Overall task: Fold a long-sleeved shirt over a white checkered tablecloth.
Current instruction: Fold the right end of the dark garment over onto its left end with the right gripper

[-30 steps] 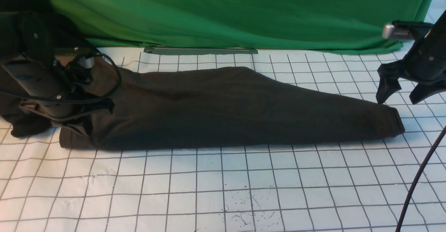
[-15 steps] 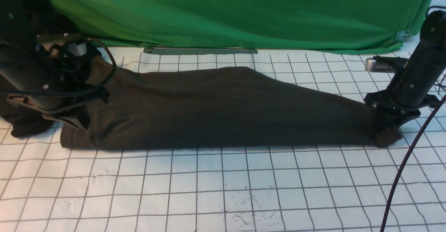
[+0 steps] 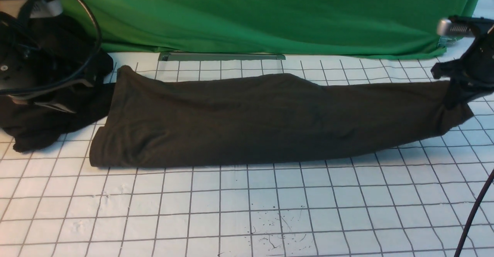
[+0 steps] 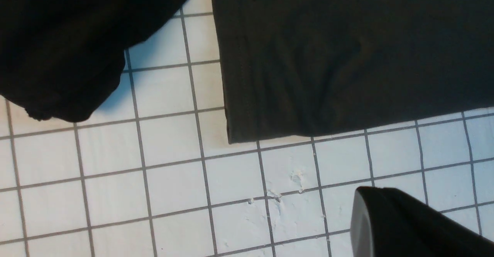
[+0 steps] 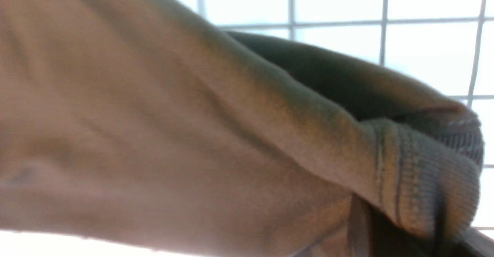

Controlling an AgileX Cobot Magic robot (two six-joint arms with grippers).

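Desk cover: the wide white checkered tablecloth (image 3: 247,203) lies flat over the desk, giving the folding a level bed. Its near half is bare.
Backdrop: a plain bright green cloth (image 3: 251,14) hangs along the far edge and plays no part in the job.
Garment: the dark brownish-charcoal knit long-sleeved shirt (image 3: 251,122) stretches across the middle of the tablecloth as one long band. It looks already doubled lengthwise. Its wide end rests flat toward the robot's left, and its narrow end is raised off the cloth on the right.
Spare heap: a blacker shapeless heap of cloth (image 3: 42,122) sits at the far left, just beside the shirt's wide end. Whether they touch cannot be told.
Right hand: the right hand (image 3: 457,95) is clamped on the shirt's narrow end and holds it up, probably so that end can be carried over toward the wide end.
Left hand: the left hand (image 3: 46,103) is closed with nothing seen in it. It hangs over the heap, apart from the shirt, likely to leave the fold free.
Cuff: the ribbed sleeve cuff (image 5: 424,180) bunches at the grip, so the pull starts from the very tip.
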